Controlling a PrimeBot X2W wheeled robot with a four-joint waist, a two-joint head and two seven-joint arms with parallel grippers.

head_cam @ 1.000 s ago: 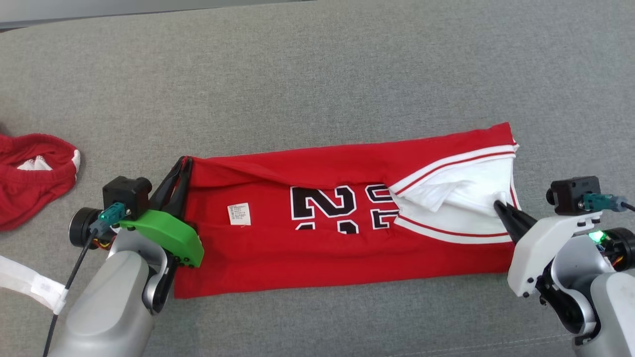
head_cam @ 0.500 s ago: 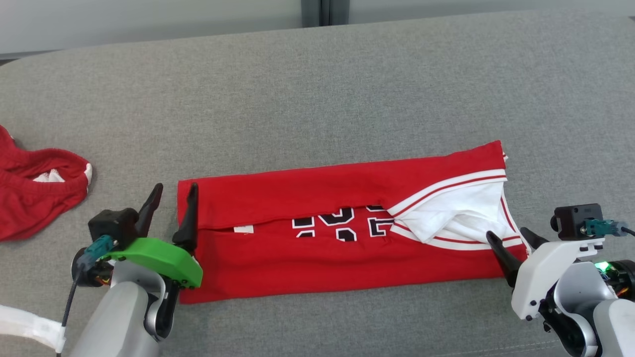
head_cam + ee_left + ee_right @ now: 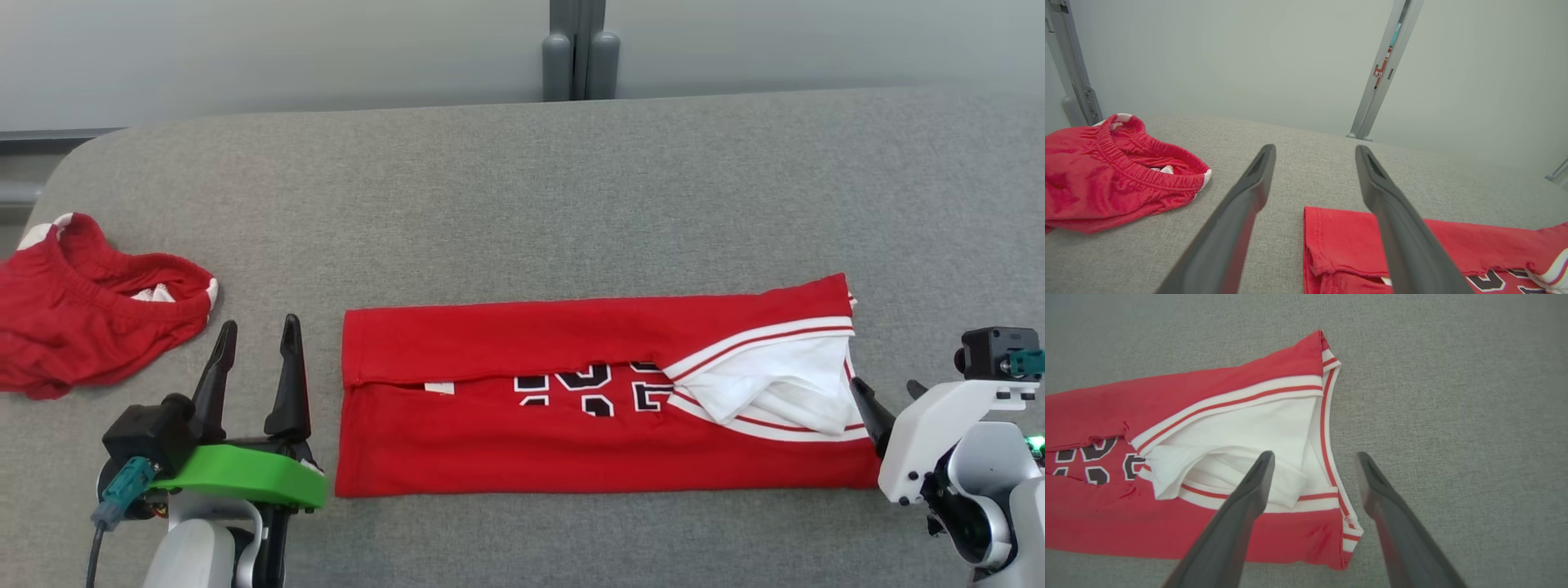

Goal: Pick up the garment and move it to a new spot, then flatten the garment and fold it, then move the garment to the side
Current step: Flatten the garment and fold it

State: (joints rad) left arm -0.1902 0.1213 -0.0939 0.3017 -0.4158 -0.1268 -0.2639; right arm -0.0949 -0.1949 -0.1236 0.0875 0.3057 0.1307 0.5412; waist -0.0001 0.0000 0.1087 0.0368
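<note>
Left gripper (image 3: 260,321) is wide open with nothing in it. Its fingers point away from the robot over bare grey pad (image 3: 522,204), just beside the left end of the jersey (image 3: 571,441) and clear of the cloth. Right gripper (image 3: 883,384) is also fully open and empty at the jersey's right end. In its wrist view one finger is over the white lining and striped trim, the other over bare pad; can't tell if a tip touches fabric. Jersey lies flat mid-pad, folded lengthwise into a long strip. The top flap covers the upper half of the black numerals. Red shorts (image 3: 90,327) lie bunched well off to the left, near the pad's edge.
</note>
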